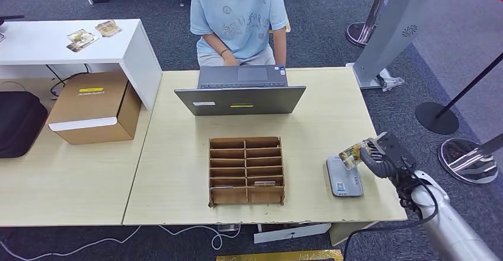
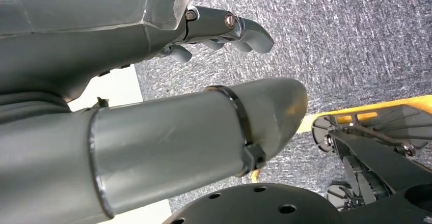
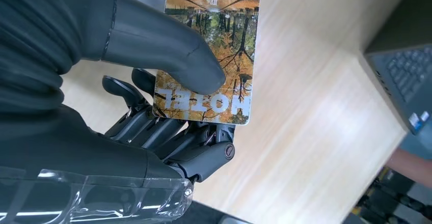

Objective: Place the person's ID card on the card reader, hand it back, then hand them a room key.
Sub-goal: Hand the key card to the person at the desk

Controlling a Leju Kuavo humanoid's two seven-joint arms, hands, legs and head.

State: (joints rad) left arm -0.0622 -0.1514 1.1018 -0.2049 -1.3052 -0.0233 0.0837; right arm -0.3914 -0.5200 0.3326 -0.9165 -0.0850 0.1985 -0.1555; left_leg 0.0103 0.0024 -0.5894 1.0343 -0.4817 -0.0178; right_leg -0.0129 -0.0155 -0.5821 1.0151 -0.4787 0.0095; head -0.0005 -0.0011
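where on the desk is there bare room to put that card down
Bare wood lies between the laptop and organizer, and left of the organizer toward the box. It is also bare around the reader, where the right hand holds the card.

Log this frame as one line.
right hand: holds card above reader | left hand: empty, by floor | person: seated behind laptop
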